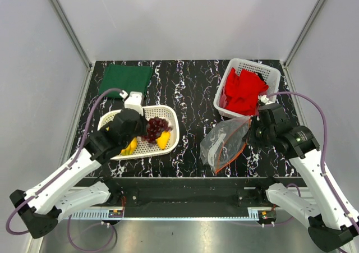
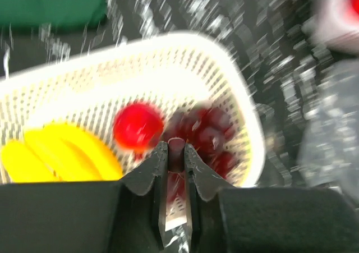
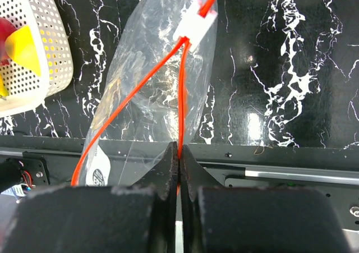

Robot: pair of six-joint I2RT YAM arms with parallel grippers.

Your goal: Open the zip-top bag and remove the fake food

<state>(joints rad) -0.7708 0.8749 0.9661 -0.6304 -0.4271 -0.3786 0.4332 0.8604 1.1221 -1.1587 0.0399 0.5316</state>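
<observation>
One zip-top bag [image 1: 224, 143]: clear crinkly plastic, hanging from the right gripper at 4 o'clock from the desk's centre; the black-and-white marbling shows through it.
Zip strip [image 3: 129, 90]: orange-red; its two lines run apart from a white slider [image 3: 196, 20] at the far end, so the mouth stands parted.
Right gripper [image 3: 179, 149]: closed tight, pinching the zip strip at the bag's right edge.
Fake food [image 1: 163, 140]: all in the white mesh basket at 8 o'clock, well apart from the bag.
Left basket [image 1: 148, 149]: holds a dark purple grape cluster [image 2: 210, 132] on its 3 o'clock side, a round red fruit [image 2: 137, 127] touching the grapes, a yellow banana bunch [image 2: 61, 152] toward 9 o'clock and a yellow wedge-shaped piece [image 3: 22, 51] near the front rim.
Left gripper [image 2: 175, 149]: narrow, over this basket, with a dark grape of the cluster caught between its fingertips; the wrist view is blurred.
Right basket [image 1: 247, 62]: white mesh, at 2 o'clock, filled with a crumpled red cloth [image 1: 244, 90]; its near corner is just beside the bag.
Green cloth [image 1: 126, 79]: folded on the desk at 10 o'clock, behind the left basket.
</observation>
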